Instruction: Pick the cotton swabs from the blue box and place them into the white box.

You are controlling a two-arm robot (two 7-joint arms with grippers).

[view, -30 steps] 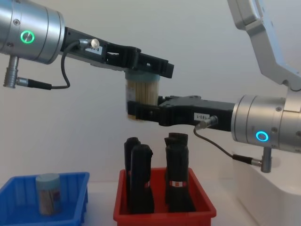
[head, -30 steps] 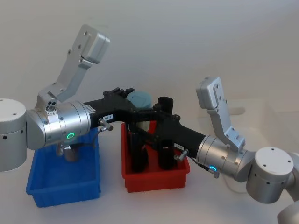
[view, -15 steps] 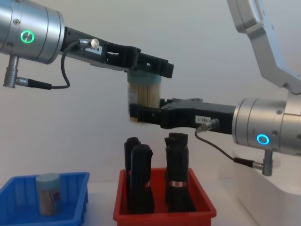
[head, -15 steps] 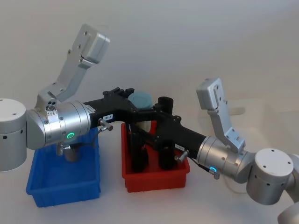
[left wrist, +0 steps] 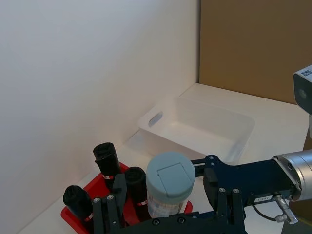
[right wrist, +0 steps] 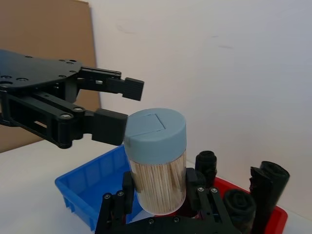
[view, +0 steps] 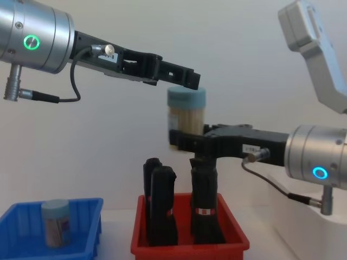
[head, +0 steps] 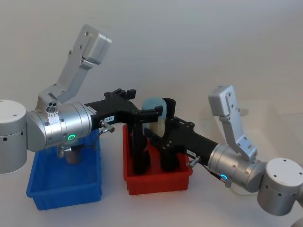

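A clear jar of cotton swabs (view: 186,114) with a pale blue lid (right wrist: 155,132) hangs upright in the air above the red bin, my right gripper (view: 183,142) shut around its lower half. My left gripper (view: 181,79) stands open just left of the lid, its fingers (right wrist: 131,87) apart from the jar. A second jar of cotton swabs (view: 56,222) stands in the blue box (head: 64,184) at the left. The white box (left wrist: 185,146) sits to the right, under the right arm (view: 317,162).
A red bin (head: 158,182) with several tall black rolls (view: 161,206) stands between the blue box and the white box, directly under the held jar. The left arm's body (head: 57,127) hangs over the blue box. A white wall closes the back.
The left gripper has let go of the jar's lid. The right gripper has carried the jar to the right, out from between the left fingers.
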